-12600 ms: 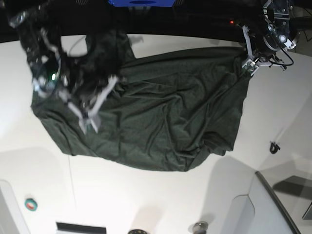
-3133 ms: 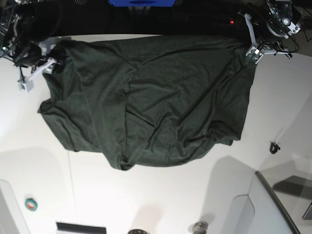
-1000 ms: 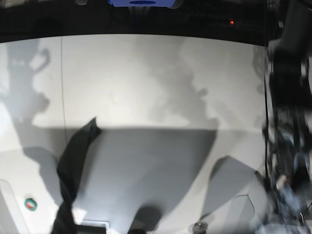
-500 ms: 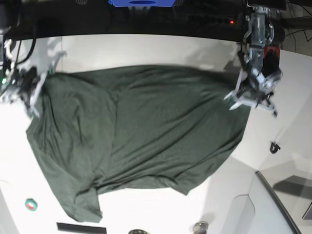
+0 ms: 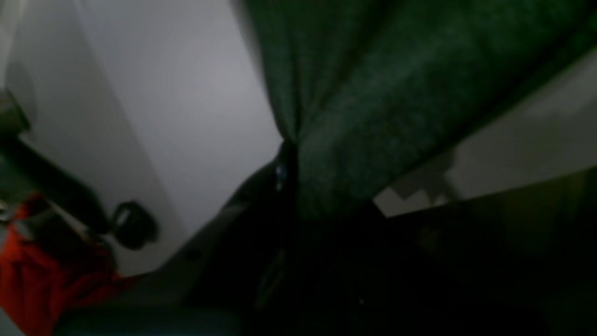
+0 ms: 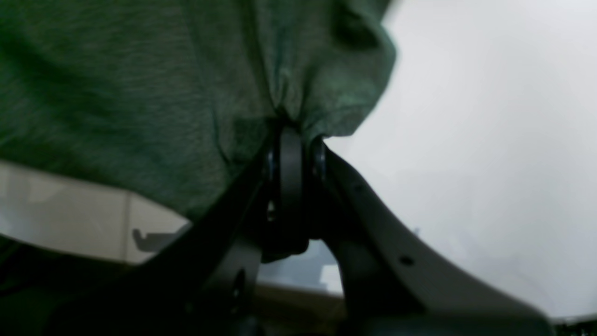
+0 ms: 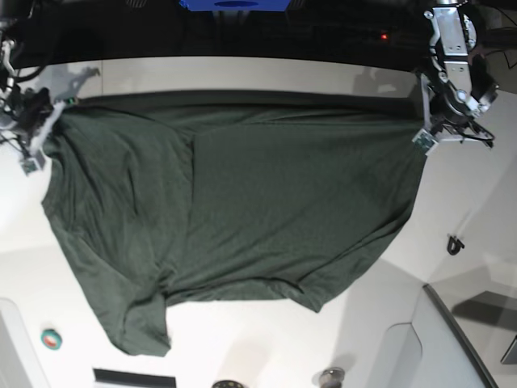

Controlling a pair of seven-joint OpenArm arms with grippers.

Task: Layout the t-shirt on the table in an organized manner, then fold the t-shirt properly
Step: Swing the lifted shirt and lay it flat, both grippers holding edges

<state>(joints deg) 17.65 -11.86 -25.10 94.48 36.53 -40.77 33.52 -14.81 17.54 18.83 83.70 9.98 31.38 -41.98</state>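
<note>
t-shirt (image 7: 242, 202): spread across the white counter (image 7: 242, 339), long axis running left to right, far edge taut.
fabric: dark green, soft, plain, a sleeve drooping near-left.
wrist views: show pinched folds the base view hides.
left hand (image 7: 426, 139): clamped on the far-right corner.
right hand (image 6: 291, 135): clamped on the far-left corner.

- Your base view looks straight down from well above, taking in the whole table (image 7: 242, 74) and the full spread of the t-shirt (image 7: 234, 202).
- Your left wrist view sits very close behind its gripper, dark and blurred, facing cloth (image 5: 373, 93).
- Your right wrist view is equally close, looking along its fingers (image 6: 289, 177).
- All three views share the shirt's held corners.
</note>
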